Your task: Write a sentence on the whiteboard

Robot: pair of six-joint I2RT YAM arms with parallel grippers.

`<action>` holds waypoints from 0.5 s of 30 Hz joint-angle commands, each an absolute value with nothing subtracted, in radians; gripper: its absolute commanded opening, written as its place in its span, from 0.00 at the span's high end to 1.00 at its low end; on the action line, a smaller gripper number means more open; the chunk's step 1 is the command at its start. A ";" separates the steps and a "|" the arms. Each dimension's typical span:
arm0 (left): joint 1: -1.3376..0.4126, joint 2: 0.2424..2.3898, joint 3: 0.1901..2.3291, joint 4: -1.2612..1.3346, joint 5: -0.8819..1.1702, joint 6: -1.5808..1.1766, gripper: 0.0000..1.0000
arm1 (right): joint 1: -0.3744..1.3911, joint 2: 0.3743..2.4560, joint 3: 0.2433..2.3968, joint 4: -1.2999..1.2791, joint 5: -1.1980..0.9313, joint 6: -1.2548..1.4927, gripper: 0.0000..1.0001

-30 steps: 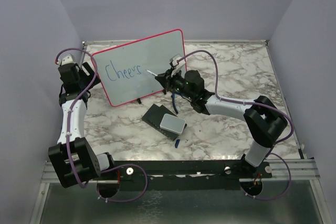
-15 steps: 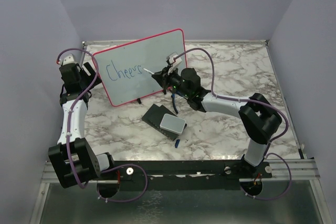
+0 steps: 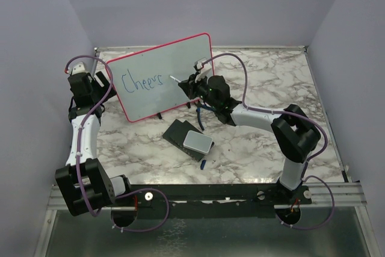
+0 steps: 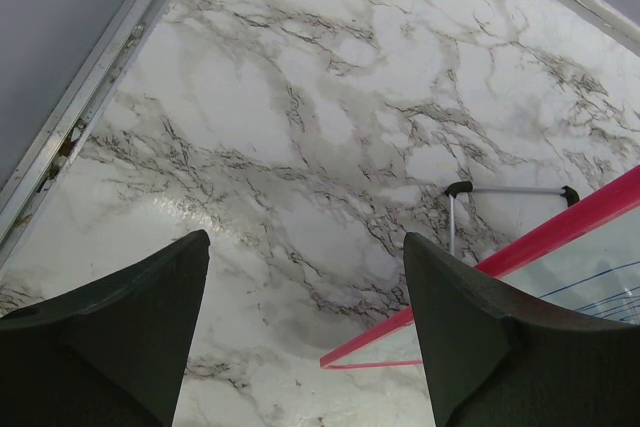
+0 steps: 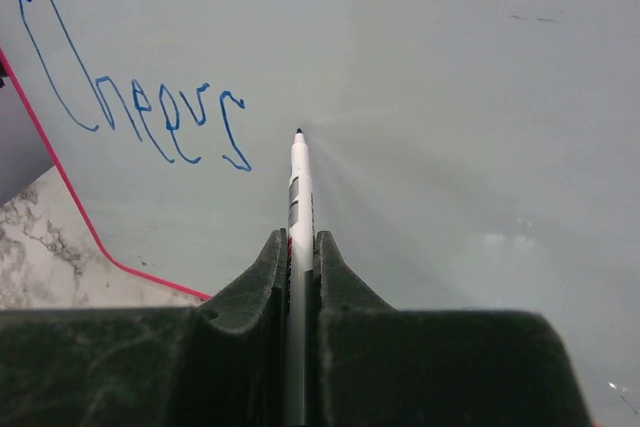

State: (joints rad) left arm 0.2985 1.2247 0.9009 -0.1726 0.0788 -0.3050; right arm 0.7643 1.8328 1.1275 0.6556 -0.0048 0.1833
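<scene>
The whiteboard (image 3: 180, 58) stands tilted on black feet at the back left, and its red frame shows in the left wrist view (image 4: 520, 257). Only the blue word "Cheers" (image 3: 141, 81) of the sentence is on it, also seen in the right wrist view (image 5: 150, 107). My right gripper (image 3: 187, 84) is shut on a white marker (image 5: 299, 197). The marker's tip (image 5: 298, 132) is at the board, just right of the final "s"; I cannot tell if it touches. My left gripper (image 4: 305, 239) is open and empty by the board's left corner.
A dark block (image 3: 179, 132) with a grey-white eraser pad (image 3: 197, 141) lies in front of the board. A small blue cap (image 3: 204, 162) lies near it. The board's wire stand and foot (image 4: 455, 192) rest on the marble table. Lilac walls close three sides.
The right gripper and marker tip shifted slightly left, then back right of the "s". No new stroke shows. The left arm has not moved.
</scene>
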 commanded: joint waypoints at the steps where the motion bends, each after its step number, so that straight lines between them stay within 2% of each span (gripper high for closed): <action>1: 0.284 1.200 0.893 -0.156 0.090 -0.296 0.20 | 0.753 1.856 1.150 0.650 0.021 0.193 0.99; 15: 0.284 1.195 0.893 -0.155 0.092 -0.296 0.20 | 0.736 1.848 1.135 0.652 0.069 0.198 0.99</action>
